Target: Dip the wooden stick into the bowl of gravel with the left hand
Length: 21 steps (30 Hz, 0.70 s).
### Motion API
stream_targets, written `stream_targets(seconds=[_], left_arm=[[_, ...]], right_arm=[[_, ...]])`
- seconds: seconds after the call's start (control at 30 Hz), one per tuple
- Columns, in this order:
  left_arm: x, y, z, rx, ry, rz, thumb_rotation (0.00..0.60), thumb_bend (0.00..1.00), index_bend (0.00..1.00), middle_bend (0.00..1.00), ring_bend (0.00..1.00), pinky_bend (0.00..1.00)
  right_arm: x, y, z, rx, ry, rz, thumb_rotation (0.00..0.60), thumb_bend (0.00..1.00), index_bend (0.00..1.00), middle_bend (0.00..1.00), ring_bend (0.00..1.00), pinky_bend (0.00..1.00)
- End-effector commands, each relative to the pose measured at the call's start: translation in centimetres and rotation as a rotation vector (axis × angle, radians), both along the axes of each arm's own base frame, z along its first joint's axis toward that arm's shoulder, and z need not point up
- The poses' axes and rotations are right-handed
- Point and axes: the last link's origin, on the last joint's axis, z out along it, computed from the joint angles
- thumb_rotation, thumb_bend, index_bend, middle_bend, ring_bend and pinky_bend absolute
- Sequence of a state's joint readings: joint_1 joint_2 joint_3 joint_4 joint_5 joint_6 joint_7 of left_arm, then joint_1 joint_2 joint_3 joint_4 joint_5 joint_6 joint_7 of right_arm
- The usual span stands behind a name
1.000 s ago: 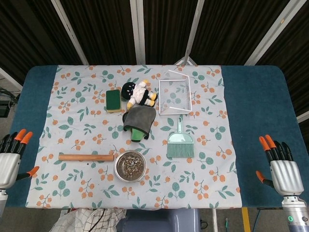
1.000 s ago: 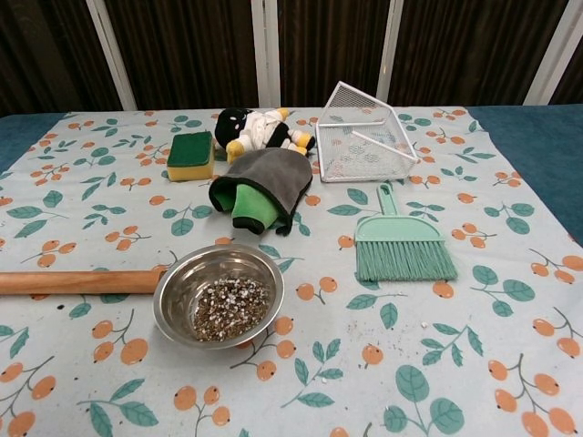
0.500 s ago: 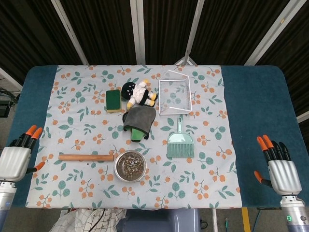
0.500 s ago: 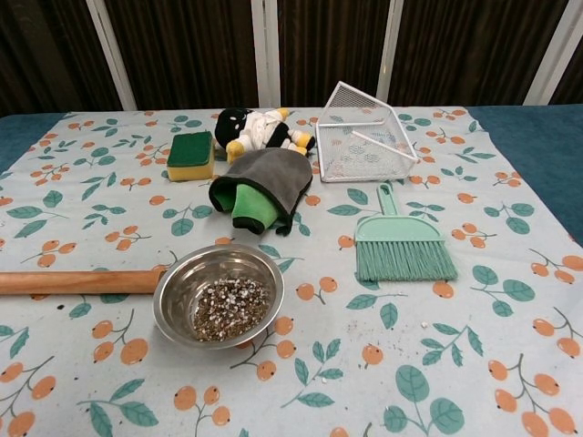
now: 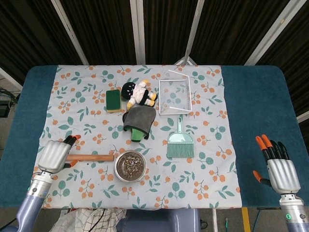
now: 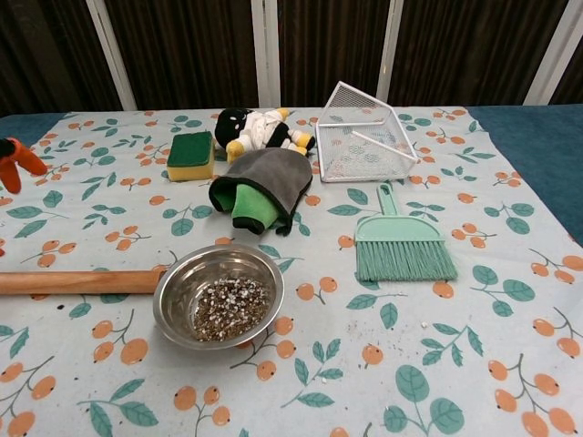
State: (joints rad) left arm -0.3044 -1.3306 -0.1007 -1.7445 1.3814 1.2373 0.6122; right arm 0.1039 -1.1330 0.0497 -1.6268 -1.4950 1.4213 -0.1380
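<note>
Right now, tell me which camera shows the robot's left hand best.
The head view: the whole left hand shows, poised over the end of the round wooden stick. The chest view catches only its orange fingertips at the frame's left edge.

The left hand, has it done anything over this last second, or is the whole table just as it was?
The left hand has swung in from the table's left edge and now hovers over the near end of the wooden stick, not visibly gripping it; its orange fingertips now show in the chest view. The right hand barely shifted. The stick, the bowl of gravel and the other items stayed put.
</note>
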Motion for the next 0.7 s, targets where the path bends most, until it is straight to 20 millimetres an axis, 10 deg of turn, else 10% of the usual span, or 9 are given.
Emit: stream_targets(seconds=[0.03, 0.7], left_arm=[[1.3, 0.2, -1.7, -0.044, -0.002, -0.007, 0.600, 0.19, 0.31, 0.37, 0.82, 0.91], [3.5, 1.6, -6.2, -0.116, 0.035, 0.035, 0.600, 0.36, 0.35, 0.43, 0.84, 0.92]], right_arm=[[0.0, 0.0, 0.0, 0.002, -0.002, -0.002, 0.600, 0.27, 0.00, 0.00, 0.00, 0.00], [-0.1, -0.5, -0.3, 0.016, -0.021, -0.013, 0.600, 0.27, 0.00, 0.00, 0.00, 0.00]])
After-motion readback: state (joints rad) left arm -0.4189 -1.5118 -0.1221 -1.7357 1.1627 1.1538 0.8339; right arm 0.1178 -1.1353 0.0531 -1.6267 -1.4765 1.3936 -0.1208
